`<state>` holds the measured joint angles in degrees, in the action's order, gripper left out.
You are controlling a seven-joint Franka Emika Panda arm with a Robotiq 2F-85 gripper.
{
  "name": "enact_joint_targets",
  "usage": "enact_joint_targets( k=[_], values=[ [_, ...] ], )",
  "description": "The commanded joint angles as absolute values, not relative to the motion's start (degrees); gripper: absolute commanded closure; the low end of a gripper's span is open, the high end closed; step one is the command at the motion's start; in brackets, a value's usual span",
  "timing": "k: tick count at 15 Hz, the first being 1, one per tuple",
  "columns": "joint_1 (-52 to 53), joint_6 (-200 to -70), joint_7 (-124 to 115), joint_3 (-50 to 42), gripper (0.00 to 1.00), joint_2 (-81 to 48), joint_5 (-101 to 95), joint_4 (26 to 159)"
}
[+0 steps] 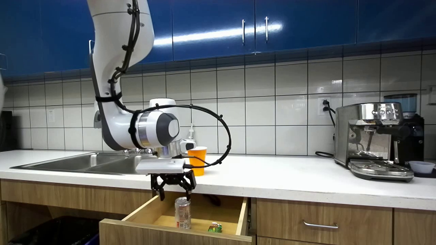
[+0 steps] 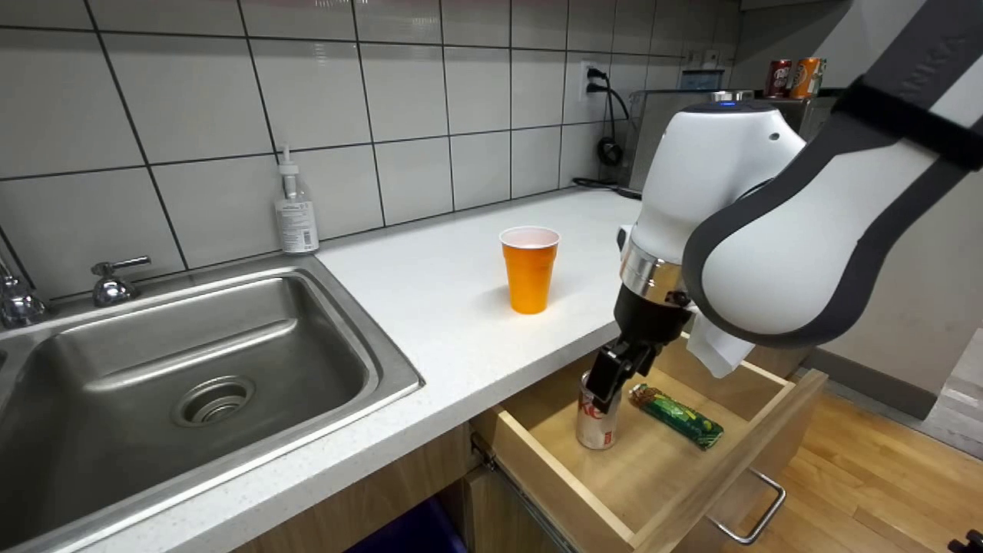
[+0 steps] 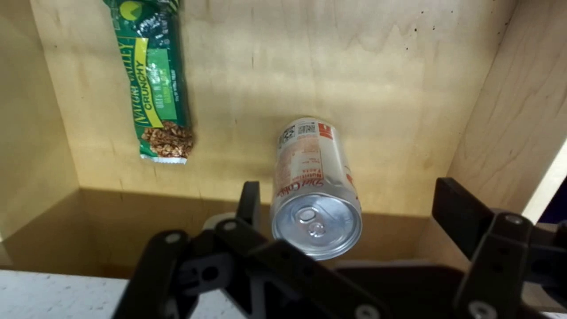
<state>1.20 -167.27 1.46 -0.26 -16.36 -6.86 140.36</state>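
Black and jointed, the end effector [image 3: 347,200] looms nearest across the lower part of the wrist view, its two fingers spread wide with nothing in their grip. Seen between them, just below and right of centre, a silver aluminium Diet Coke can [image 3: 314,188] stands upright, lid towards the camera, on the bottom of a pale wooden drawer [image 3: 381,79]. A flat green-and-yellow foil-wrapped granola bar [image 3: 153,84] lies at upper left; white speckled surface [image 3: 53,292] shows at lower left. In an exterior view, a white-and-grey robot arm [image 1: 117,44] reaches down from upper left, and the end effector hangs over the can, below and left of the frame's centre; whether a fingertip touches it cannot be told. In an exterior view, a finger partly hides the can, right of centre and low, with the granola bar beside it; an orange plastic cup [image 2: 530,273] stands on the surface at centre, and a stainless-steel sink [image 2: 192,330] fills the lower left.
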Motion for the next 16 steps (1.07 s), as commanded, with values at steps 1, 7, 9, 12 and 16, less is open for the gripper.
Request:
enact_joint_targets(
  k=[1, 7, 9, 12, 16],
  values=[
    [2.02, -163.72, -0.02, -0.58, 0.0, -9.57, -6.01, 144.74],
    [3.04, -160.41, -4.88, -0.8, 0.0, -1.91, -7.16, 151.32],
    [2.73, -160.08, -5.3, -0.19, 0.0, 0.57, -6.15, 153.9],
    [2.2, -159.65, -7.24, -0.1, 0.0, 4.27, -6.13, 158.12],
    [1.5, -157.23, -10.57, 0.46, 0.0, 9.53, -6.39, 163.34]
  ],
)
